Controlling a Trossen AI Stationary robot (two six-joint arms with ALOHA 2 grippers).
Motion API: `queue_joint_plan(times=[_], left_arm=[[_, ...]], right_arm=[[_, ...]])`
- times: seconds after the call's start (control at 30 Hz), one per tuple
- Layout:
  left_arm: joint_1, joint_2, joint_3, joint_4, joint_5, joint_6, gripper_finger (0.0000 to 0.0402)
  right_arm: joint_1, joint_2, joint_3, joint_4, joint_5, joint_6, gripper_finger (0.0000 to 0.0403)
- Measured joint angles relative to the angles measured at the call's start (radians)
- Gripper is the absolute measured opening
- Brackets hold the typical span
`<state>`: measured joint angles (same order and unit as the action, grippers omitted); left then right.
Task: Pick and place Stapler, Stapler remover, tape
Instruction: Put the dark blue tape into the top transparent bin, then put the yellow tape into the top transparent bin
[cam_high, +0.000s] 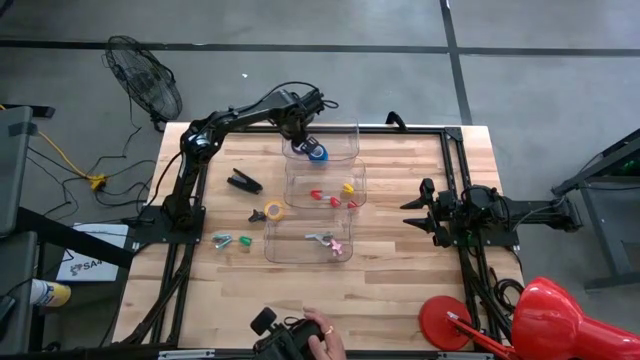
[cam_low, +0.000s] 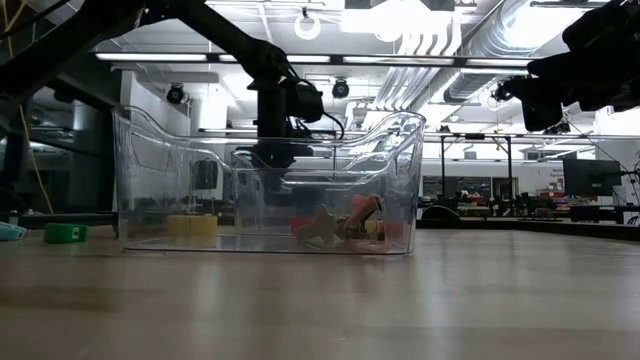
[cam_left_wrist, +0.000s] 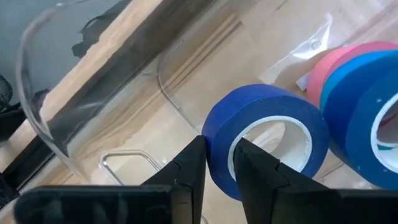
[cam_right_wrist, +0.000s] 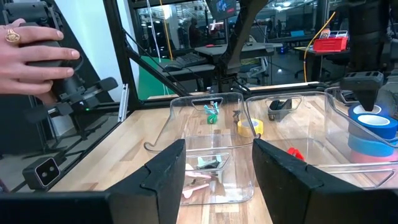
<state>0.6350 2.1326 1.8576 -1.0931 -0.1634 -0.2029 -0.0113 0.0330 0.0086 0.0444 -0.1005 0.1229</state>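
Observation:
Three clear bins stand in a row at the table's middle. In the far bin (cam_high: 322, 146) my left gripper (cam_high: 306, 140) points down, its fingers astride a blue tape roll (cam_left_wrist: 267, 137). Other blue and pink rolls (cam_left_wrist: 360, 93) lie beside it in that bin. A yellow tape roll (cam_high: 273, 211) lies flat on the table left of the bins. A black stapler (cam_high: 243, 181) rests on the table farther left. My right gripper (cam_high: 420, 210) waits open and level at the table's right side. My left gripper has the blue roll's wall (cam_left_wrist: 219, 134) between its two fingers, one finger outside the ring and one inside its hole. The wall fills the narrow gap. The fingers come from above, pointing steeply down. The roll sits tilted beside the other rolls; its lower edge is hidden by the fingers.
The middle bin (cam_high: 325, 186) holds small red and yellow items; the near bin (cam_high: 310, 241) holds pink and grey ones. Green items (cam_high: 232, 240) lie on the table's left. A person's hand (cam_high: 325, 345) holds a black device at the near edge. A fan (cam_high: 145, 78) stands beyond the far-left corner.

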Motion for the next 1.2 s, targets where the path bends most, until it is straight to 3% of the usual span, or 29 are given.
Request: queue_joint_plan(times=[0.63, 0.97, 1.2], left_arm=[[0.000, 0.000, 0.000, -0.010, 0.078, 0.055, 0.0079], [-0.008, 0.000, 0.000, -0.036, 0.039, 0.081, 0.0173], [-0.015, -0.039, 0.008, -0.054, 0.013, 0.102, 0.0186]], right_arm=[[0.000, 0.000, 0.000, 0.000, 0.000, 0.000, 0.0177], [0.000, 0.000, 0.000, 0.000, 0.000, 0.000, 0.0177], [0.000, 0.000, 0.000, 0.000, 0.000, 0.000, 0.0177]])
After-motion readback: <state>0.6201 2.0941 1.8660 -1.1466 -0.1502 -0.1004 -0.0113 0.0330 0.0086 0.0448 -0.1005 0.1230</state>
